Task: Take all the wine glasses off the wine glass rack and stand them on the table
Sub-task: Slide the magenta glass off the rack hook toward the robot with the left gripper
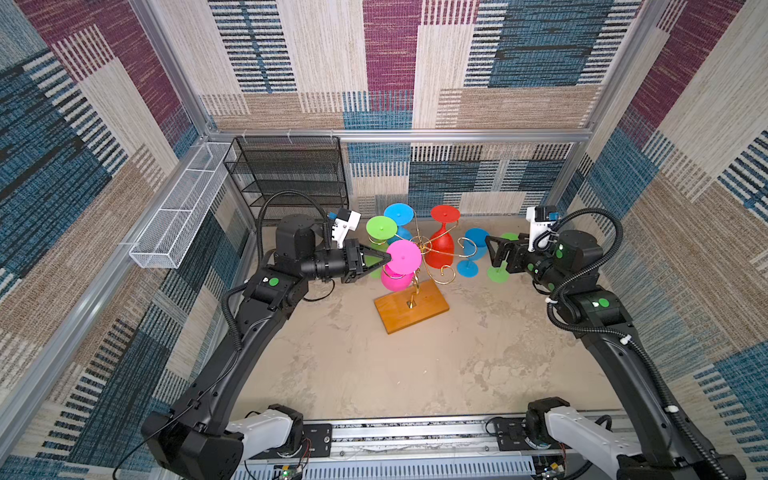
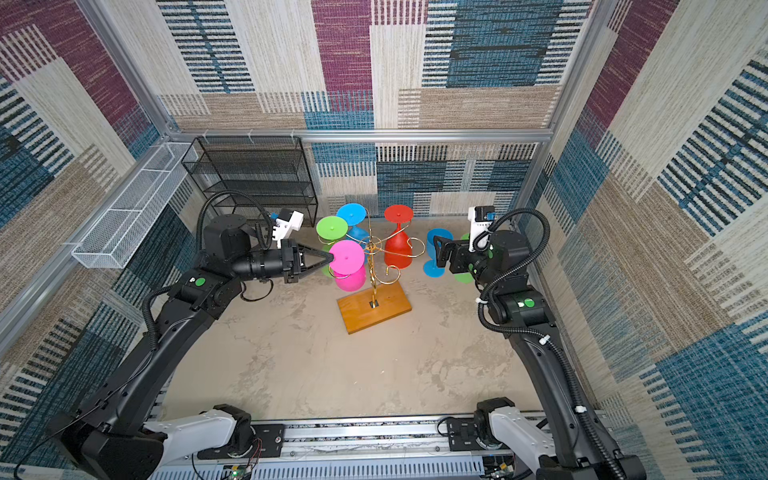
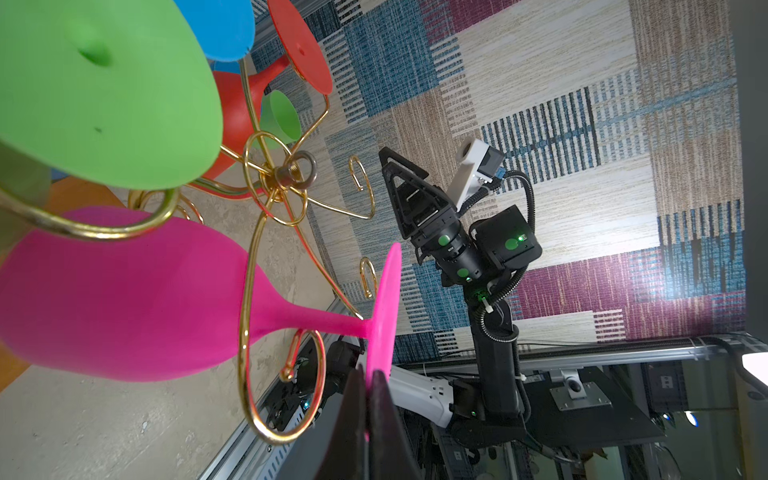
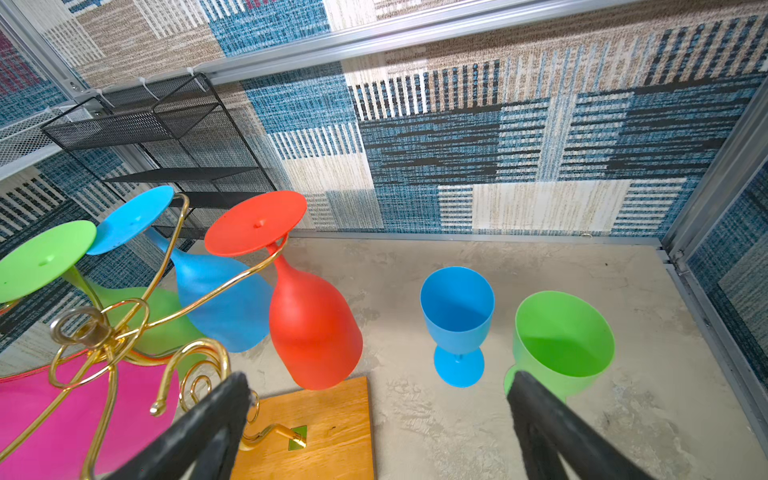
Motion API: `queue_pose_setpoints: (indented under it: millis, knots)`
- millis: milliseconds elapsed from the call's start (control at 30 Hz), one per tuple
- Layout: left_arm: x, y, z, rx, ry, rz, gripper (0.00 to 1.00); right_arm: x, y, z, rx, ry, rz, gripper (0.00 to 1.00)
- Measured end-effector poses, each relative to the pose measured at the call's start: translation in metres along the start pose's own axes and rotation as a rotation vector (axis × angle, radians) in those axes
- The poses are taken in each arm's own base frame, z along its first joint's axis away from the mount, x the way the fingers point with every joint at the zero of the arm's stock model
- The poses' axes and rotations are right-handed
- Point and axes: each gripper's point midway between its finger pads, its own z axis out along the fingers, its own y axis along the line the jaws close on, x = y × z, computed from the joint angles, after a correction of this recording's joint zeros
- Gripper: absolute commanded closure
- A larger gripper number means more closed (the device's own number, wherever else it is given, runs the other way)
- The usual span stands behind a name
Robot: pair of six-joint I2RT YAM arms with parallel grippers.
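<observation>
Pinching left gripper [image 3: 368,384] onto pink glass [image 3: 124,291] foot, not yet sliding it off rack [image 1: 432,305]; holding right gripper [image 4: 379,380] jaws spread nearby

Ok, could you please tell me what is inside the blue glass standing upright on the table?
Nothing shows: the right wrist view looks into the upright blue glass and sees only bare blue wall. Its near rim hides the deepest part of the bowl.

The pink glass [image 3: 145,291] is carried by its stem in a gold scroll of the rack [image 3: 286,174]. The rim of its foot is pinched between the fingers of the left gripper [image 3: 369,378]. A green glass [image 3: 104,91] and a red glass [image 3: 232,104] are hung nearby.
</observation>
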Motion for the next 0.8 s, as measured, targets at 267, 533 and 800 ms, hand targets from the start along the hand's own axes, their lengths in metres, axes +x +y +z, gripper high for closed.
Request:
queue_pose_setpoints:
  millis: [267,533,800]
  knots:
    - [0.0017,-0.0008,0.0023,0.003,0.008,0.001,1.0,0.0003,0.0001,0.0005,-0.001,0.0,0.004,0.01]
    - [0.0028,-0.0018,0.0025,0.008,0.014,0.008,1.0,-0.0001,0.0031,-0.0012,-0.017,-0.002,0.003,0.01]
    - [0.0062,-0.0097,0.003,0.043,0.05,0.017,1.0,0.0022,0.003,-0.0008,-0.018,0.003,0.008,0.01]
